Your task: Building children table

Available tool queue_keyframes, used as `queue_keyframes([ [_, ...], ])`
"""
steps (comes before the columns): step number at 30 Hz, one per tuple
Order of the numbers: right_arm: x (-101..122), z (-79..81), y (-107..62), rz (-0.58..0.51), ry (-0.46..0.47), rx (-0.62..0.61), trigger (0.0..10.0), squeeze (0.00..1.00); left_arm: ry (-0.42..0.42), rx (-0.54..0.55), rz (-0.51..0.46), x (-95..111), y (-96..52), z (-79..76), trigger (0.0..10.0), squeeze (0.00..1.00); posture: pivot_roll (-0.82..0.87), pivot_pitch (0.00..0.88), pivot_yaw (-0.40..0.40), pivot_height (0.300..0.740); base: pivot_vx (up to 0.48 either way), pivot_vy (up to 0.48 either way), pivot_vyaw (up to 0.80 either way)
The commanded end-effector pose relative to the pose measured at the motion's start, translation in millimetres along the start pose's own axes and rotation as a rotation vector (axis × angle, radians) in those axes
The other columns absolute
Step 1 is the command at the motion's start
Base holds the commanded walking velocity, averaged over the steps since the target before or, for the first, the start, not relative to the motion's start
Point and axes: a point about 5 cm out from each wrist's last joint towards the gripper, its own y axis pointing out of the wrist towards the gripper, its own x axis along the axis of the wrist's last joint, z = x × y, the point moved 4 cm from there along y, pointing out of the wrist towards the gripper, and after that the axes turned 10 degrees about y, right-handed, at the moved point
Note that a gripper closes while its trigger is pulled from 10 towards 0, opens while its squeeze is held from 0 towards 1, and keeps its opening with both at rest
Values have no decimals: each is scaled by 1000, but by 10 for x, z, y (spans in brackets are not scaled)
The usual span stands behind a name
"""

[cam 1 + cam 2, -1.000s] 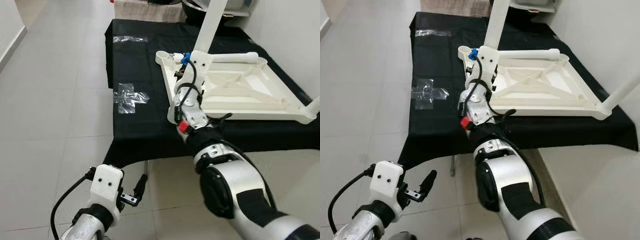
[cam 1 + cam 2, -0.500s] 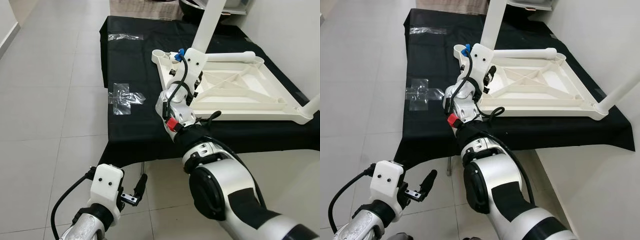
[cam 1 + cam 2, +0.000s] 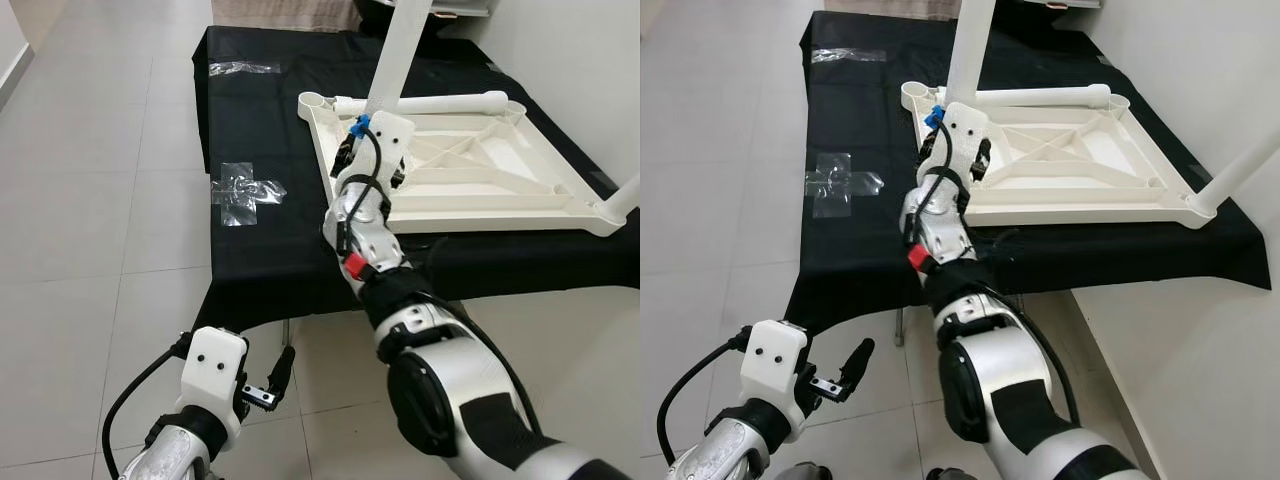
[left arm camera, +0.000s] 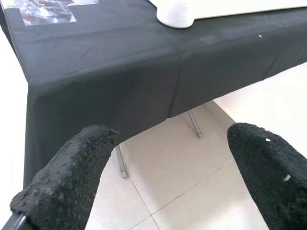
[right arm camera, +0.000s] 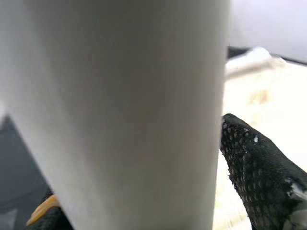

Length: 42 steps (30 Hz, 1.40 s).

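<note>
A white children's table top [image 3: 480,170] lies upside down on a black-covered table [image 3: 270,250]. My right gripper [image 3: 374,118] is open around a white table leg [image 3: 395,50], which stands upright in the top's near-left corner socket [image 3: 312,100]. In the right wrist view the table leg [image 5: 120,115] sits against one black finger [image 5: 254,172]. A second leg [image 3: 430,102] lies along the top's far edge. A third leg [image 3: 625,195] stands in the right corner. My left gripper [image 4: 168,182] hangs open, at table height before the table.
Two patches of clear tape [image 3: 240,190] [image 3: 243,68] stick to the black cloth left of the table top. Grey tiled floor [image 3: 90,200] spreads to the left and in front. A white wall [image 3: 570,60] runs along the right. The table's metal legs [image 4: 194,127] show under the cloth.
My head view has shifted a little. My right forearm has swung slightly while the leg stays upright in the corner socket, between the open fingers. The left arm has not moved.
</note>
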Motion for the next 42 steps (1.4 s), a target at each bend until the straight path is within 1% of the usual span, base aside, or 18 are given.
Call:
queue_keyframes([
  [1, 15, -48, 8, -22, -7, 29, 10000, 0, -19, -20, 26, -66, 1, -41, 10000, 0, 151, 177, -139, 740, 0, 0, 0],
  [2, 6, -81, 21, -24, -14, 71, 10000, 0, -19, -20, 26, -66, 3, -40, 10000, 0, 150, 176, -139, 740, 0, 0, 0],
  [4, 8, -95, 27, -27, -16, 91, 10000, 0, -20, -20, 26, -66, 4, -40, 10000, 0, 150, 176, -139, 740, 0, 0, 0],
  [5, 13, -123, 46, -31, -27, 129, 10000, 0, -20, -19, 25, -65, 5, -39, 10000, 0, 153, 176, -140, 740, 0, 0, 0],
  [6, 5, -128, 59, -17, -9, 173, 10000, 0, -19, -19, 25, -65, 6, -38, 10000, 0, 153, 176, -140, 740, 0, 0, 0],
  [7, 5, -128, 59, -17, -9, 173, 10000, 0, -19, -19, 25, -65, 6, -38, 10000, 0, 153, 176, -140, 740, 0, 0, 0],
  [10, 22, -93, 91, 4, -19, 313, 10000, 0, -16, -17, 23, -59, 8, -37, 10000, 0, 157, 174, -140, 740, 0, 0, 0],
  [18, 111, -98, 164, 36, -10, 443, 10000, 0, -15, -16, 22, -54, 4, -37, 10000, 0, 159, 177, -143, 740, 0, 0, 0],
  [22, 171, -81, 211, 95, 4, 558, 10000, 0, -13, -14, 21, -46, 10, -30, 10000, 0, 159, 189, -141, 740, 0, 0, 0],
  [23, 183, -49, 208, 128, 21, 618, 10000, 0, -12, -13, 21, -43, 15, -21, 10000, 0, 145, 214, -129, 740, 0, 0, 0],
  [24, 191, -26, 201, 150, 33, 661, 10000, 0, -11, -12, 21, -41, 19, -15, 10000, 0, 145, 214, -129, 740, 0, 0, 0],
  [27, 212, -21, 207, 158, 28, 682, 10000, 0, -11, -11, 20, -41, 20, -11, 10000, 0, 144, 211, -127, 740, 0, 0, 0],
  [28, 262, 14, 200, 185, 35, 756, 10000, 0, -11, -11, 20, -37, 27, -11, 10000, 0, 158, 207, -137, 740, 0, 0, 0],
  [33, 292, 46, 183, 207, 29, 819, 10000, 0, -10, -10, 18, -32, 32, -11, 10000, 0, 156, 208, -139, 740, 0, 0, 0],
  [36, 274, 92, 131, 251, 37, 900, 10000, 0, -9, -7, 19, -34, 34, -9, 10000, 0, 148, 209, -142, 740, 0, 0, 0],
  [39, 270, 108, 117, 267, 42, 923, 10000, 0, -10, -9, 19, -32, 35, -10, 10000, 0, 152, 211, -138, 740, 0, 0, 0],
  [40, 240, 142, 65, 306, 58, 982, 10000, 0, -8, -13, 20, -32, 32, -18, 10000, 0, 159, 210, -147, 740, 0, 0, 0],
  [42, 226, 154, 43, 320, 54, 1007, 10000, 0, -8, -14, 20, -31, 31, -19, 10000, 0, 161, 209, -146, 740, 0, 0, 0],
])
